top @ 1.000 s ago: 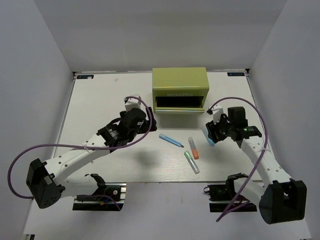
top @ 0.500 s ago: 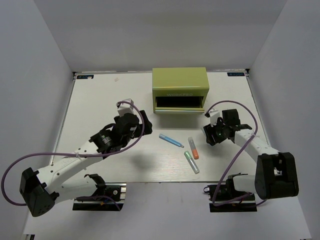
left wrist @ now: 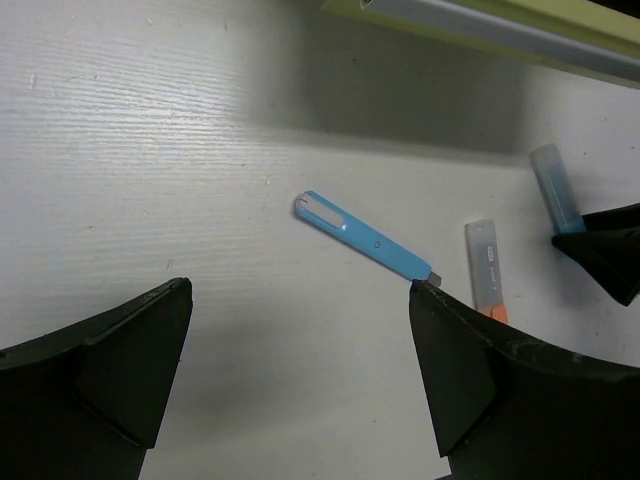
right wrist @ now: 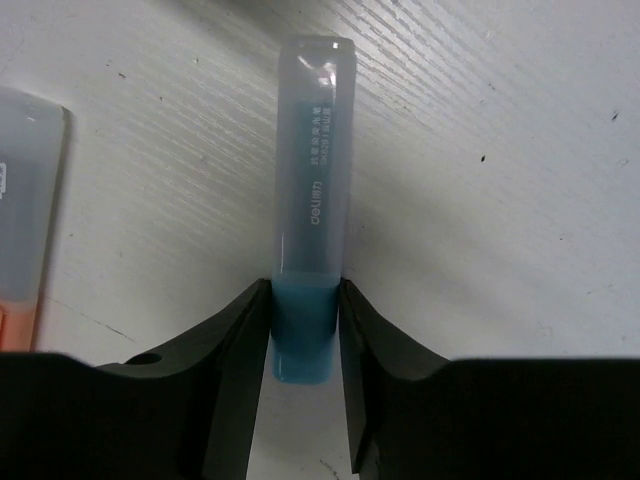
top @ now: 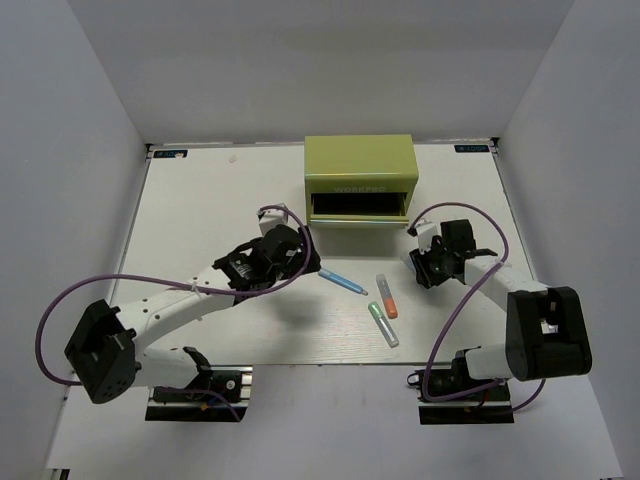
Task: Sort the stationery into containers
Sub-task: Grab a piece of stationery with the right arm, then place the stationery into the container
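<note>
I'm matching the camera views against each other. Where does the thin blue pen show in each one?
Top external: thin blue pen, table centre, in front of the tool chest.
Left wrist: the pen lies diagonally mid-frame.
Right wrist: not in it.
Shared landmark: orange-capped marker, in all three.

The olive-green tool chest (top: 359, 178) sits at upper centre of the top view, with a front drawer pulled open (dark inside). Below it, mid-frame, the thin blue pen (top: 342, 281) lies slanted. To its right lies the orange-capped marker (top: 387, 296), with the green-capped marker (top: 382, 324) just beside and lower. Further right, the short light-blue marker (right wrist: 312, 250) is pinched at its blue end by the right gripper (right wrist: 303, 340).
</note>
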